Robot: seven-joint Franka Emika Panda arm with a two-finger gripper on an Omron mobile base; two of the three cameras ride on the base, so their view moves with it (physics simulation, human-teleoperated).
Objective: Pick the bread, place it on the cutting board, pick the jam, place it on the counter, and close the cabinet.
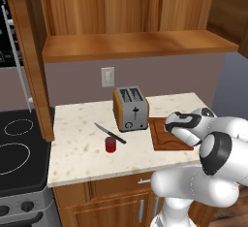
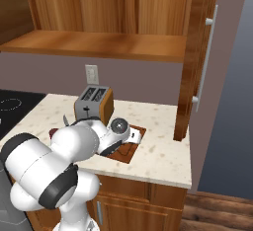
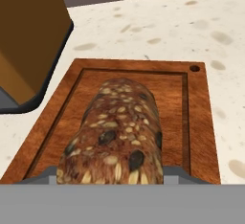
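- no readable words, brands, numbers or signs appear anywhere in these views.
- the silver two-slot toaster with brown wooden sides (image 1: pixel 131 108), at the centre of the left base view, shows small dark marks and a round dial on its front, too small to read.
- the white wall switch plate (image 1: pixel 107 77) above it is blank.

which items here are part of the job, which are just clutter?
Job:
- bread, in the claw, over the cutting board
- jam, standing on the counter
- cabinet, doors open

Clutter:
- toaster
- knife
- stovetop
- wall switch
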